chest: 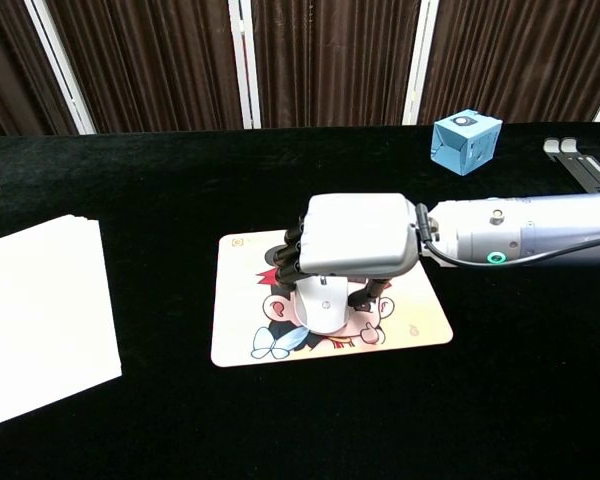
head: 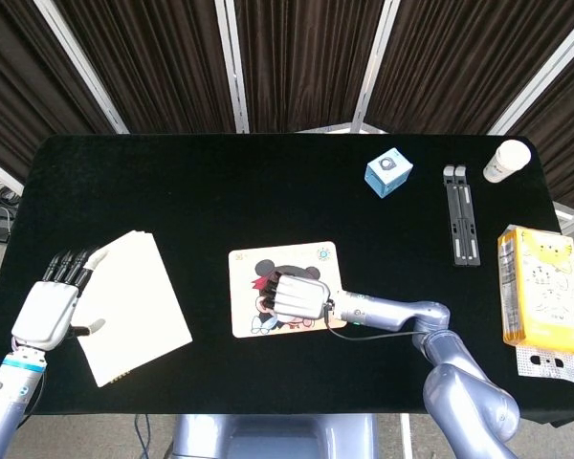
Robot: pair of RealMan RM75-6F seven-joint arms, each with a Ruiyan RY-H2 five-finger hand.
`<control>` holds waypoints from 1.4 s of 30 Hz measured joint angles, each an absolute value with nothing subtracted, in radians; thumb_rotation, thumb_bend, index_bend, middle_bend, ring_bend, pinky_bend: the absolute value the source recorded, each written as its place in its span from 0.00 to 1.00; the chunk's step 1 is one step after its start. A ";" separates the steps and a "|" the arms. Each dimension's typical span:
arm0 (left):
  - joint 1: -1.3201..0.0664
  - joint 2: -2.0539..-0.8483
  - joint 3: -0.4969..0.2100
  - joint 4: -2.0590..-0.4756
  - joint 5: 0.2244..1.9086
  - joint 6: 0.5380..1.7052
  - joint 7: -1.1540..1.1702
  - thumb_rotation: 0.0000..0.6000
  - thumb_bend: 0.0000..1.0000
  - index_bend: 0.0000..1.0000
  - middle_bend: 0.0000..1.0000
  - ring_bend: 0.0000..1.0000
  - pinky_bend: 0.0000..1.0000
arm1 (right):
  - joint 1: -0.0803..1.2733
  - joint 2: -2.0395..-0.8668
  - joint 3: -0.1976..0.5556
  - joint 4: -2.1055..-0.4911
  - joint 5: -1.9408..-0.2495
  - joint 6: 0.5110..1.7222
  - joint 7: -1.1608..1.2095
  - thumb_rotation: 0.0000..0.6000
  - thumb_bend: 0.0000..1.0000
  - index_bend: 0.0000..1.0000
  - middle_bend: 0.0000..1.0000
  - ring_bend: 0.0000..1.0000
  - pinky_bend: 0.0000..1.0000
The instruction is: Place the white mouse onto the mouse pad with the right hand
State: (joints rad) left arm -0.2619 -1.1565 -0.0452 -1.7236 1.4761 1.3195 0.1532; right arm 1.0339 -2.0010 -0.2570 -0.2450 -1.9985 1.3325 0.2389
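from the head view we see our right hand (head: 298, 297) lying palm down over the mouse pad (head: 244, 320), near the middle of the black table (head: 210, 191). the white mouse is hidden under the hand here, so from this view we cannot tell whether it is grasped. our left hand (head: 48, 314) hovers above the edge of a stack of white paper (head: 134, 304), fingers straight and holding nothing. well apart on the far right lie a blue cube (head: 388, 172), a black stand (head: 461, 212), a white bottle (head: 506, 160) and a yellow packet (head: 542, 289).

from the chest view we see the white mouse (chest: 323, 303) low on the mouse pad (chest: 242, 330), over the cartoon face, with our right hand (chest: 358, 237) on top and its dark fingers (chest: 288, 258) curled down around the mouse's sides, grasping it. we judge the mouse is on the pad or just touching it, so we are at the set-down step. next we need to spread the fingers without nudging the mouse, then lift straight up and clear.
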 measured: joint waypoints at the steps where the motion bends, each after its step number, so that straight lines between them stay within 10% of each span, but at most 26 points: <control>1: -0.263 -1.156 -0.046 -1.725 1.474 1.318 0.150 1.00 0.01 0.00 0.00 0.00 0.00 | 1.033 -2.002 -0.258 -0.244 -1.997 1.334 0.239 1.00 0.22 0.63 0.59 0.40 0.51; 11: -0.265 -1.152 -0.046 -1.729 1.472 1.316 0.148 1.00 0.01 0.00 0.00 0.00 0.00 | 1.020 -2.011 -0.262 -0.254 -1.973 1.307 0.234 1.00 0.21 0.42 0.32 0.12 0.19; 24: -0.267 -1.151 -0.044 -1.730 1.473 1.316 0.146 1.00 0.01 0.00 0.00 0.00 0.00 | 1.015 -2.005 -0.243 -0.287 -1.932 1.281 0.187 1.00 0.16 0.08 0.01 0.00 0.00; 42: -0.266 -1.144 -0.036 -1.727 1.489 1.318 0.125 1.00 0.01 0.00 0.00 0.00 0.00 | 0.944 -1.895 -0.129 -0.399 -1.787 1.258 0.049 1.00 0.16 0.06 0.00 0.00 0.00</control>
